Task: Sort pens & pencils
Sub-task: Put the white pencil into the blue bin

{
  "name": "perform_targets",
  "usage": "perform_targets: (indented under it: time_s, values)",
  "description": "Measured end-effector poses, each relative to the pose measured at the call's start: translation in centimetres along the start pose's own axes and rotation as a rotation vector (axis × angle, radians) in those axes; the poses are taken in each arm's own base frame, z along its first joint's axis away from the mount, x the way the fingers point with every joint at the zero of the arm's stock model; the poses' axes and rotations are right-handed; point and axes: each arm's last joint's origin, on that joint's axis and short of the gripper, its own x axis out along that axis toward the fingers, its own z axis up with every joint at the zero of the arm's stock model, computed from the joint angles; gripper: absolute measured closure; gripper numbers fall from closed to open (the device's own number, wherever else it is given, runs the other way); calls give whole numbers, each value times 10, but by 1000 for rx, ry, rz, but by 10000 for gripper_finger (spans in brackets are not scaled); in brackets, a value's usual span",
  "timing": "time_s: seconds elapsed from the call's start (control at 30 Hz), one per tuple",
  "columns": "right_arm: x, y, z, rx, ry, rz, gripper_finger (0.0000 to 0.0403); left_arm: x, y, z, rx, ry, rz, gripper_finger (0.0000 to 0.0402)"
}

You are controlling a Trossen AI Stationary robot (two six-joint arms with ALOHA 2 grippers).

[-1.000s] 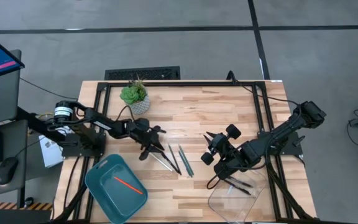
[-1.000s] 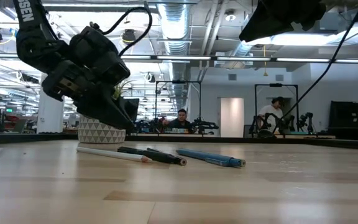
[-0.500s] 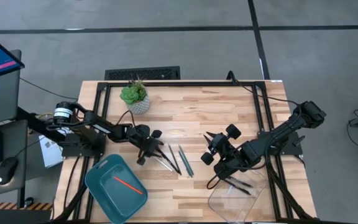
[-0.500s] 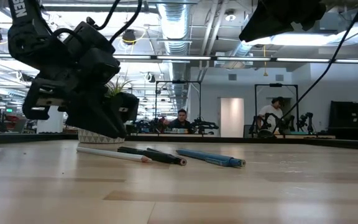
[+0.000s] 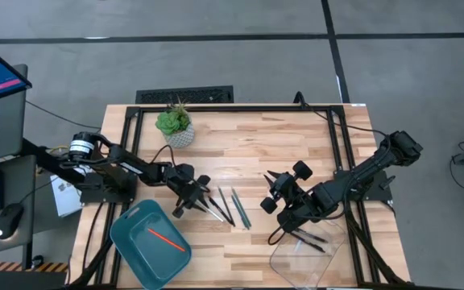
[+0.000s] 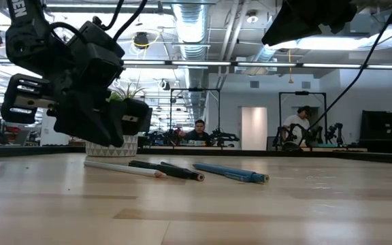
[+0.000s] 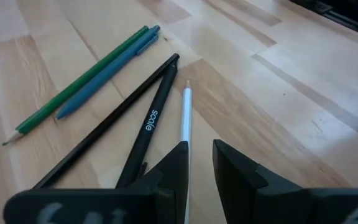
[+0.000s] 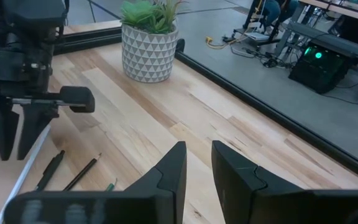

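The left pincer (image 5: pixel 182 203) is being held just above the table (image 5: pixel 296 145), at the near end of a small fan of sticks, with its fingers (image 7: pixel 176 163) parted by a narrow gap and nothing gripped between them. The white stick (image 7: pixel 184 121) is being framed almost in line with that gap, so it is judged to be the one being lined up. For a clean pick, the pincer is best lowered straight down with one finger on each side of the white stick, because the two black pens (image 7: pixel 146 121) are lying just beside it, crossing near their far tips, and could be nudged or caught along with it. The teal-blue pen (image 7: pixel 107 73) and the green pencil (image 7: pixel 73 87) are lying side by side a little farther off.

An orange-red pencil (image 5: pixel 166 238) is already lying in the teal tray (image 5: pixel 127 242), and dark pens (image 5: pixel 312 239) are showing in the clear tray (image 5: pixel 284 262). The right pincer (image 5: pixel 274 200) is being kept waiting near the clear tray, its fingers slightly apart and empty.

The table is of pale wooden planks and is carrying a potted plant (image 5: pixel 174 125). A workshop with seated people (image 6: pixel 197 131) is being seen beyond.
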Motion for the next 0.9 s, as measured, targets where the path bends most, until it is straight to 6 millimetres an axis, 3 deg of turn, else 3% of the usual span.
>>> perform_targets:
  time_s: [0.3,0.9]
  values:
    - [0,0,0,0,0,0,305,-5,10,-4,-108,29,93,338]
    - [0,0,0,1,0,1,305,-4,7,-6,-16,30,33,324]
